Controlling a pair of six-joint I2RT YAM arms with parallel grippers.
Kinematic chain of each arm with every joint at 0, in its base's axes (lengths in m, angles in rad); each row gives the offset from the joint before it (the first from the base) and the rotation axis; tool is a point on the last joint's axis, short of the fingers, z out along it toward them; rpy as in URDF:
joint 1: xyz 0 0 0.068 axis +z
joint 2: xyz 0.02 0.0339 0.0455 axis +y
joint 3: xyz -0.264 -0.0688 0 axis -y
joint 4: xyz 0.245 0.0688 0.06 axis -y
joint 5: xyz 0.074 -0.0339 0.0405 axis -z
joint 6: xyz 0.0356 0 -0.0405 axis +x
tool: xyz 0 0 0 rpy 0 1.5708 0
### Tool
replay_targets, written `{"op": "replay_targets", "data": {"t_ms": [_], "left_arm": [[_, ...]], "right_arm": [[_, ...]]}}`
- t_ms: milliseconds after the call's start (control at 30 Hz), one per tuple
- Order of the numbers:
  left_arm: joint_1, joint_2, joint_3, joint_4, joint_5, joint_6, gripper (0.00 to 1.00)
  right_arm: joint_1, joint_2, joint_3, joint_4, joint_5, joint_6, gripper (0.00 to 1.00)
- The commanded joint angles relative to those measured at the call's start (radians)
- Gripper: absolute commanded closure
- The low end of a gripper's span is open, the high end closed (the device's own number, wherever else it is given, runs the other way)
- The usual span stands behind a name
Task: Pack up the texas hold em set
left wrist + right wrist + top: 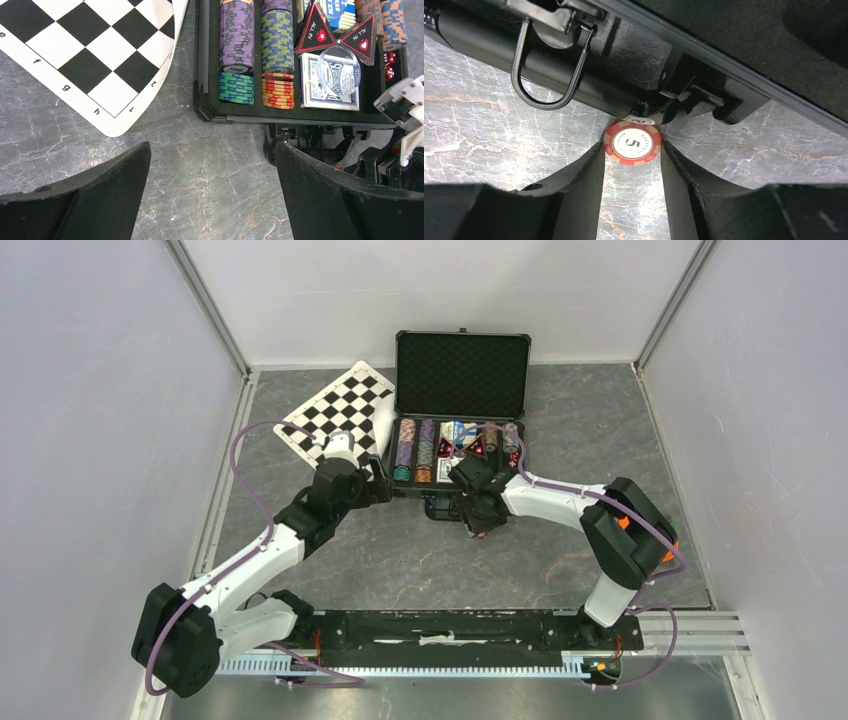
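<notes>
Gray marble desk (420, 560), and the black case (462, 375) sits open toward the back middle with its foam lid standing up. A checkered board (340, 410) lies flat just left of it. The left claw (212, 150) hangs over bare desk by the case's front left corner, spread wide, nothing in it. The right claw (631, 151) is down at the case's front edge, about half open, fingers on either side of a loose chip. Inside the tray there are rows of chips (236, 35) lying on edge, purple, blue-yellow, green and red-orange ones on the left, orange-blue ones on the far right. Two card decks (330, 82) sit in the middle, with two black triangular ALL IN buttons (316, 32) resting on top, and red dice (389, 65) beside them. The loose red chip (632, 142), marked 5, lies flat on the desk right up against the case's front, outside it. The fingertips look right at its rim, but I honestly can't tell whether they're actually pinching it.
</notes>
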Motion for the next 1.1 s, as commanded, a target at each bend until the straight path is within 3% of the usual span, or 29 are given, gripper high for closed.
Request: {"op": "replay_targets", "data": {"t_ms": [0, 300, 767, 1067], "left_arm": [[0.005, -0.015, -0.003, 0.050, -0.009, 0.003, 0.00], [0.006, -0.010, -0.004, 0.057, 0.006, 0.007, 0.00], [0.005, 0.042, 0.008, 0.080, 0.084, 0.006, 0.00], [0.006, 0.037, -0.008, 0.127, 0.145, 0.006, 0.00]], "right_arm": [[0.000, 0.005, -0.062, 0.058, 0.060, -0.015, 0.53], [0.052, -0.043, -0.011, -0.001, 0.179, -0.025, 0.56], [0.062, -0.146, 0.030, -0.069, 0.103, -0.017, 0.51], [-0.133, -0.304, -0.062, -0.053, 0.048, -0.077, 0.44]]}}
